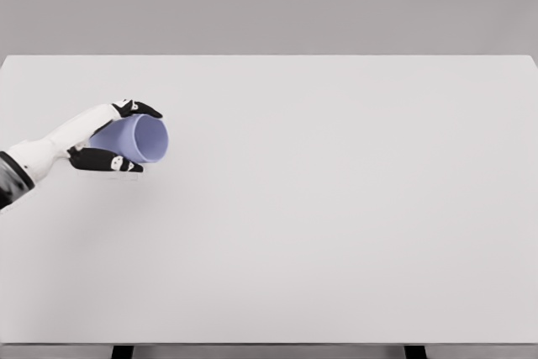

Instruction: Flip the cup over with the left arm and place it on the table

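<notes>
one lavender cup (139,138) lies sideways in the left robot hand (118,136), fingers wrapped around its wall above the table's (336,208) left side, mouth facing right, seemingly mid-flip before being set upright.

Left hand (115,134) clasped around lavender cup (134,138), tipped sideways, mouth facing right, near table's (336,224) left edge.

White table (336,208), plain matte top, spans nearly the whole view; far edge straight, near edge at the bottom. Two dark legs (123,351) show below the near edge. A faint shadow (126,179) lies at left.
</notes>
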Motion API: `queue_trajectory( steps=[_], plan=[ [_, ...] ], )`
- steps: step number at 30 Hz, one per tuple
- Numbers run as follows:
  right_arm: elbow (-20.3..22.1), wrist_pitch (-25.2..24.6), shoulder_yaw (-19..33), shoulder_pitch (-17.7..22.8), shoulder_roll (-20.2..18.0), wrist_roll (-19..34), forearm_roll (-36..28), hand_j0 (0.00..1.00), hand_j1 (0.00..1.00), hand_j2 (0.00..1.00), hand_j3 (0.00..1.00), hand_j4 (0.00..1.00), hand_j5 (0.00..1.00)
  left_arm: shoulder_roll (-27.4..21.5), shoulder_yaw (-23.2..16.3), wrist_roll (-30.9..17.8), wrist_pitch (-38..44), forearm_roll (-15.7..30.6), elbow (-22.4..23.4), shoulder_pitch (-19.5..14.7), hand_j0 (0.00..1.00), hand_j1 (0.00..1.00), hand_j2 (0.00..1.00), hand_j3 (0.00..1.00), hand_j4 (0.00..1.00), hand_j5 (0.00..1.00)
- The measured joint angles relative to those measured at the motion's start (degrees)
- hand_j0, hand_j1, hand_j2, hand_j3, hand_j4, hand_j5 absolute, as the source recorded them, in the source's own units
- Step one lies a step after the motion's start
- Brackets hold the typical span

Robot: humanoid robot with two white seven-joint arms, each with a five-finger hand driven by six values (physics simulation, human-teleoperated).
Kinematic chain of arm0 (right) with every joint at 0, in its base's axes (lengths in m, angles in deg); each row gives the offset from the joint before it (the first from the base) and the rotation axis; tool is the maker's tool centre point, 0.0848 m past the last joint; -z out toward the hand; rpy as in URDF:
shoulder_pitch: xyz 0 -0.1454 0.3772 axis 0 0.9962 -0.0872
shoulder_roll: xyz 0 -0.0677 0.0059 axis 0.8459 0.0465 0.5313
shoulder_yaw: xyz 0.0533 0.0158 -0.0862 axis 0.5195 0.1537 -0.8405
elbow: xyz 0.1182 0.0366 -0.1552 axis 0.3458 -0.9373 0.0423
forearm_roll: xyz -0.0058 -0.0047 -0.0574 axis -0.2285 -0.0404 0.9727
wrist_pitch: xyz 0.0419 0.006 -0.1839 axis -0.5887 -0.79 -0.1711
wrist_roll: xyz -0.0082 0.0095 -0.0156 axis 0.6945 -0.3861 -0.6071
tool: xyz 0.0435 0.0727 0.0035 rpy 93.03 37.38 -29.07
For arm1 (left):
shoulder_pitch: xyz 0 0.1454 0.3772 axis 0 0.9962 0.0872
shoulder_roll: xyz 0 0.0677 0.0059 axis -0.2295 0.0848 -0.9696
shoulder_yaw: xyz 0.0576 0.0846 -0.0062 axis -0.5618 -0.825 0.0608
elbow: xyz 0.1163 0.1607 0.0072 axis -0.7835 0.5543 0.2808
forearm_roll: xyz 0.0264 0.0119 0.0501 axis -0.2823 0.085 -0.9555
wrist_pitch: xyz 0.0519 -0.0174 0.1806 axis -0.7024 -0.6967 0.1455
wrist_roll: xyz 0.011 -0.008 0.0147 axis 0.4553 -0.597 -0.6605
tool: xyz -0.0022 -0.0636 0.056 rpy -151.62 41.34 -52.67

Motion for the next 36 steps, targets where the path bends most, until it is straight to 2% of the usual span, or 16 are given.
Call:
queue_trajectory(
  steps=[6, 11, 21, 28, 36],
  plan=[
    [0.02, -0.01, 0.00, 0.00, 0.00, 0.00, 0.00, 1.00, 1.00, 1.00, 1.00, 1.00, 1.00, 5.38, 6.36, 0.00, -0.33, 3.32, 2.84, -0.88, 0.66, 0.66, 0.66, 0.66, 0.66, 0.66],
    [0.02, 0.01, 0.01, 0.00, 0.00, 0.01, 0.00, 1.00, 1.00, 1.00, 1.00, 1.00, 1.00, 6.61, 8.17, 0.01, -0.78, 7.75, 6.80, -1.49, 0.66, 0.66, 0.66, 0.66, 0.66, 0.66],
    [0.01, 0.00, 0.01, 0.00, 0.00, 0.01, -0.02, 1.00, 1.00, 1.00, 1.00, 1.00, 1.00, 7.03, 8.76, 0.01, -1.13, 13.25, 9.67, -1.32, 0.66, 0.66, 0.66, 0.66, 0.66, 0.66],
    [0.02, -0.03, 0.02, 0.00, 0.00, 0.01, -0.01, 1.00, 1.00, 1.00, 1.00, 1.00, 1.00, 7.92, 8.28, 0.01, -2.76, 14.66, 11.40, -0.88, 0.66, 0.66, 0.66, 0.66, 0.66, 0.66],
    [0.02, -0.02, -0.01, 0.00, 0.00, 0.01, -0.03, 1.00, 1.00, 1.00, 1.00, 1.00, 1.00, 10.42, 8.21, 0.01, -7.43, 14.95, 15.50, -0.97, 0.66, 0.66, 0.66, 0.66, 0.66, 0.66]
  ],
)
